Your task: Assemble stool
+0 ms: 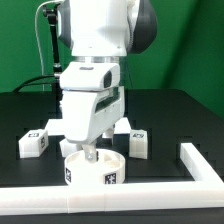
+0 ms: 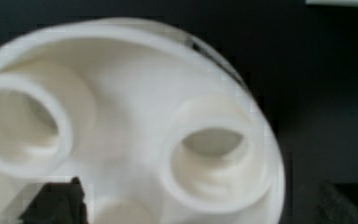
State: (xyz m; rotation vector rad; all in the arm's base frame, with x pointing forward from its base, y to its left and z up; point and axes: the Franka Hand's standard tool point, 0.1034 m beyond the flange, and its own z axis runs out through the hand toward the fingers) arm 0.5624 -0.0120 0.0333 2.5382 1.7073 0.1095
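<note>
The stool's round white seat lies near the front of the black table, with tags on its side wall. My gripper is right above it, fingers reaching down to its top face. In the wrist view the seat fills the picture, showing two round sockets. The dark fingers stand wide apart one inside the seat's rim and one outside it, so the gripper is open. One tagged white leg block lies at the exterior view's left of the seat. Another leg block lies at its right.
The long white L-shaped border wall runs along the table's front and up the exterior view's right, close to the seat. A further white part shows behind the gripper. A green backdrop stands behind the table.
</note>
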